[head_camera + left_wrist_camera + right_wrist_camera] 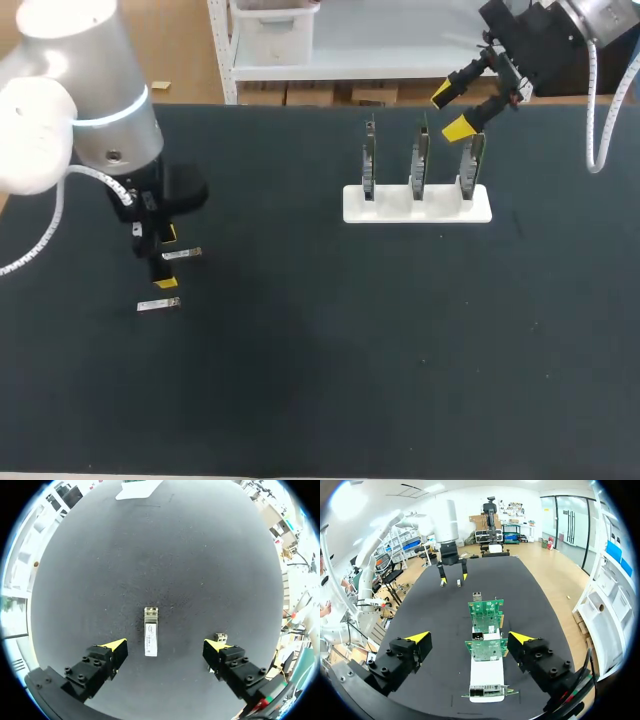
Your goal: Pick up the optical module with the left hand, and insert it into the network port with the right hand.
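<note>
Left gripper (pixel 165 648) partly hides one optical module (pixel 220 637).

Two modules (pixel 150 638) lie close — boards (pixel 418 165) stand well apart.

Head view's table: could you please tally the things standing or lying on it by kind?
Optical modules: 2
Green network cards: 3
White holder: 1
Total: 6
</note>
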Controlling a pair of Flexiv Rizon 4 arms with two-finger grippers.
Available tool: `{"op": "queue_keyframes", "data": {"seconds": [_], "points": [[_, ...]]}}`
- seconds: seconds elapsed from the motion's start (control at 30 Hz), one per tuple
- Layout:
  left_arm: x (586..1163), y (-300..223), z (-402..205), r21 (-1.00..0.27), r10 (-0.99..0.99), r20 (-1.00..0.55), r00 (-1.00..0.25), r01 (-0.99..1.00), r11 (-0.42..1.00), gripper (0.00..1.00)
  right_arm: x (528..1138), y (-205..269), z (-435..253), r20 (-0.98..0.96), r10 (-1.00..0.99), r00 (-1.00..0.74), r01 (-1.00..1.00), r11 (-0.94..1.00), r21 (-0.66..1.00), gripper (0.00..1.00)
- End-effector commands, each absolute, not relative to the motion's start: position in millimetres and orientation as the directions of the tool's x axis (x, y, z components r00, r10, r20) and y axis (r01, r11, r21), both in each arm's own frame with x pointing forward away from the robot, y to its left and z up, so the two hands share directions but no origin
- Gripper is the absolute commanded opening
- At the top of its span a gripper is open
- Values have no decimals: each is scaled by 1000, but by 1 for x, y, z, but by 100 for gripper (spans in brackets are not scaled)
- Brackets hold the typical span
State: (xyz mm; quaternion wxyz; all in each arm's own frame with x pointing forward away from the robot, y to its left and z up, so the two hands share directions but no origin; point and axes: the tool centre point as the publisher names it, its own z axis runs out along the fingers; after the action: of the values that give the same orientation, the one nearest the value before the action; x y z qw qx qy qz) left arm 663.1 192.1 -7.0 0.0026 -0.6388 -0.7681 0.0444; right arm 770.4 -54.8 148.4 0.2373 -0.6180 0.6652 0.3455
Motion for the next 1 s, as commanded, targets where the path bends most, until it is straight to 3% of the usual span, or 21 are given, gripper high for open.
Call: {"op": "queue_keyframes", "data": {"seconds": [0.03, 0.5, 0.53, 0.57, 0.63, 0.67, 1.0], "points": [[666, 194, -9, -79, 982, -50, -183, 981, 178, 100, 768, -55, 148, -743, -658, -123, -987, 1, 162, 100], [664, 194, -15, -101, 982, -44, -181, 979, 176, 98, 768, -55, 148, -743, -658, -123, -987, 1, 162, 100], [664, 194, -15, -101, 983, -43, -181, 979, 176, 93, 768, -55, 148, -743, -658, -123, -987, 1, 162, 100], [664, 194, -16, -102, 983, -43, -179, 979, 174, 48, 768, -55, 148, -743, -658, -123, -987, 1, 162, 100], [664, 194, -17, -104, 984, -40, -175, 980, 170, 9, 768, -55, 148, -743, -658, -123, -987, 1, 162, 100], [663, 194, -17, -106, 984, -39, -175, 980, 170, 0, 768, -55, 148, -743, -658, -123, -987, 1, 162, 100], [662, 192, -19, -113, 984, -40, -173, 979, 168, 0, 768, -55, 148, -743, -658, -123, -987, 1, 162, 100]]}}
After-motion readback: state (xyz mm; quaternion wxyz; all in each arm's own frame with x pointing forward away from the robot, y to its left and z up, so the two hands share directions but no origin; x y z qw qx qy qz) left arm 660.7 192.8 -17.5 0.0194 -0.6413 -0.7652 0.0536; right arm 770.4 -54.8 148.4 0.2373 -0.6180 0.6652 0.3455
